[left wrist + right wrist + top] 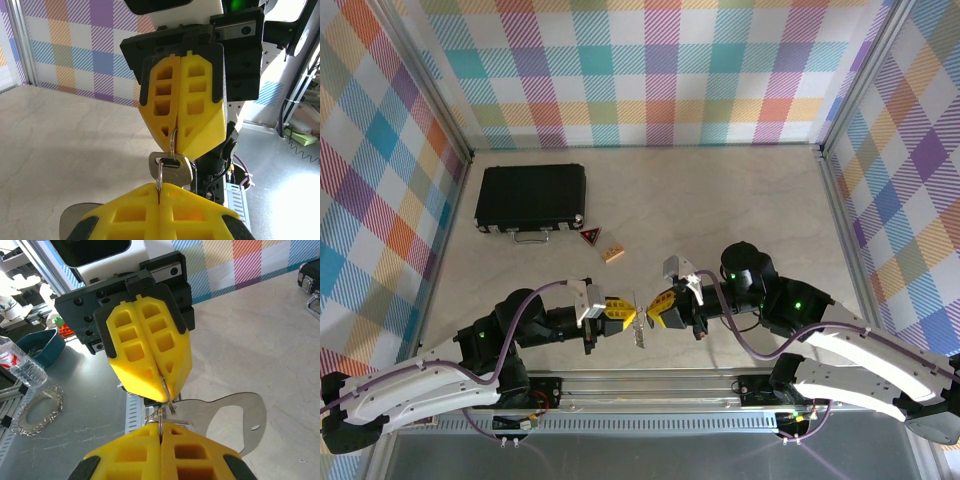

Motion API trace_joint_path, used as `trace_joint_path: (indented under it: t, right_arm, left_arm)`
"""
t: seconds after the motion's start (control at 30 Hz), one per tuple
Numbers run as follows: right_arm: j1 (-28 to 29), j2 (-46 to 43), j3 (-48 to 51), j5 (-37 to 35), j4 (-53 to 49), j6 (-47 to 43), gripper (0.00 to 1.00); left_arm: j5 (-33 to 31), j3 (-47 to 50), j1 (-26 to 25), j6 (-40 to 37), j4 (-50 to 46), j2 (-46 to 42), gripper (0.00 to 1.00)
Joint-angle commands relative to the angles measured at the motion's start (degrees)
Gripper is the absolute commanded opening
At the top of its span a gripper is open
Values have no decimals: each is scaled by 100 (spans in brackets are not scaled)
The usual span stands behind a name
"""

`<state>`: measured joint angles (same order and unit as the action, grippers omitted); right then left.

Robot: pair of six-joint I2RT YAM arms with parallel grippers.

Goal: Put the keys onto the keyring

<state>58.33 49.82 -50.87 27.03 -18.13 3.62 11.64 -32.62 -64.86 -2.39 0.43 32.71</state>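
Note:
The keys [639,330] hang above the table's front middle, between my two grippers. My left gripper [630,316] comes in from the left and my right gripper [654,308] from the right, tips almost touching. In the left wrist view my left gripper [160,189] is shut on a thin wire loop running through a silver key head [181,172], and the right gripper [174,149] pinches wire above it. In the right wrist view my right gripper [161,426] is shut on the wire, with a flat holed metal piece [235,407] beside it. The keyring is visible.
A black case [530,196] lies at the back left. In front of it sit a red-and-black triangular tag [590,237] and a tan wooden block [613,253]. An aluminium rail [650,385] runs along the near edge. Plaid walls close in three sides.

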Motion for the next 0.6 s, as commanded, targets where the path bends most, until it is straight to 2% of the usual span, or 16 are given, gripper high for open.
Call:
trace_joint_path:
  t: [0.0,0.57]
  right_arm:
    - [47,-12,104,-109,226,-132,0]
    - [81,-170,222,-35,286,-269,0]
  left_arm:
    - [178,-185,-53,-23,436,15,0]
    - [234,-166,-53,40,546,60,0]
